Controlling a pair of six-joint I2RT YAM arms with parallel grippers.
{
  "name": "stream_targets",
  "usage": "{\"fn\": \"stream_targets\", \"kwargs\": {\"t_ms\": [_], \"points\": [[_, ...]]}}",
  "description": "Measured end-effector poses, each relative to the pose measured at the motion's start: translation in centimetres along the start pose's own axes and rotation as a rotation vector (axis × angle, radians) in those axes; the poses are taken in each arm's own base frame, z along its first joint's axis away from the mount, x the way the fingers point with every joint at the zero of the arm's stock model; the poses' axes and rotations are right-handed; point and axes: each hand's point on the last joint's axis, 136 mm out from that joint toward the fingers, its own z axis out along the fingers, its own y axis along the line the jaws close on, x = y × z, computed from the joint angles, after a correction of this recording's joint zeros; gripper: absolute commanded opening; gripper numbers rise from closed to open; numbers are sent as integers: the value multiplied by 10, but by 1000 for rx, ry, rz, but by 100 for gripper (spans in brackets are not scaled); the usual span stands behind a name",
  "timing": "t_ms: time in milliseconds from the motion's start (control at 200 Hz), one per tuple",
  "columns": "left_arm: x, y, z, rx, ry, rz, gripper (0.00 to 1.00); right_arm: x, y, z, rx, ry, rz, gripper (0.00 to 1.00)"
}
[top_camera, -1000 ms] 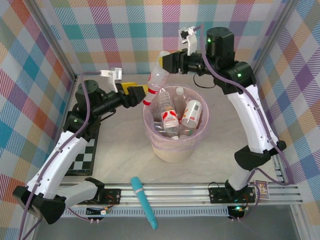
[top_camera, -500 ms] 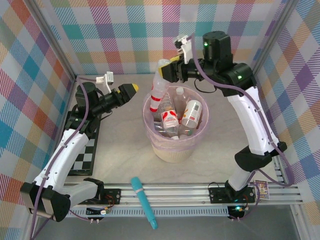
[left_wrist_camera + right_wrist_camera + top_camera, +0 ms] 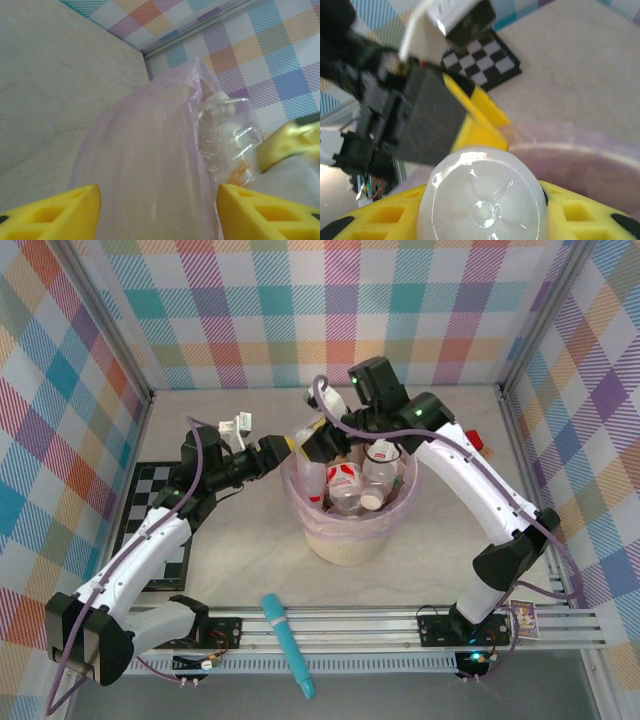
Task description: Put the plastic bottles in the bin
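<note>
I read the right gripper (image 3: pixel 481 216) as clamped on a clear bottle (image 3: pixel 482 200), whose base faces its wrist camera. From above, this bottle sits at the left rim of the bin (image 3: pixel 345 545). The other bottles (image 3: pixel 345 482) lie inside the bin. The left gripper (image 3: pixel 157 195) has its fingers apart, straddling the pink bag (image 3: pixel 145 165) at the rim.
</note>
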Motion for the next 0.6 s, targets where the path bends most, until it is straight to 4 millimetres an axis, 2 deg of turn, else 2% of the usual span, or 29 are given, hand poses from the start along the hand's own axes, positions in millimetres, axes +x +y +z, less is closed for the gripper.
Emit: {"fn": "stream_targets", "kwargs": {"t_ms": [60, 180, 250, 345, 450, 530, 600], "points": [[-3, -1, 0, 5, -15, 1, 60, 5, 1, 4, -13, 3, -11, 53], [-7, -4, 0, 13, -37, 1, 60, 2, 9, -1, -20, -9, -29, 82], [-9, -5, 1, 16, -43, 2, 59, -8, 12, -13, -1, -28, -43, 89], [-10, -4, 2, 15, -45, 2, 59, -37, 19, -38, 32, -100, -77, 89], [-9, -2, 2, 7, -45, -1, 59, -70, 30, -70, 65, -201, -123, 80], [-10, -1, 2, 4, -48, 1, 59, -80, 32, -81, 83, -232, -127, 74], [-10, -1, 2, 1, -49, 1, 59, -79, 25, -77, 113, -218, -107, 72]]}}
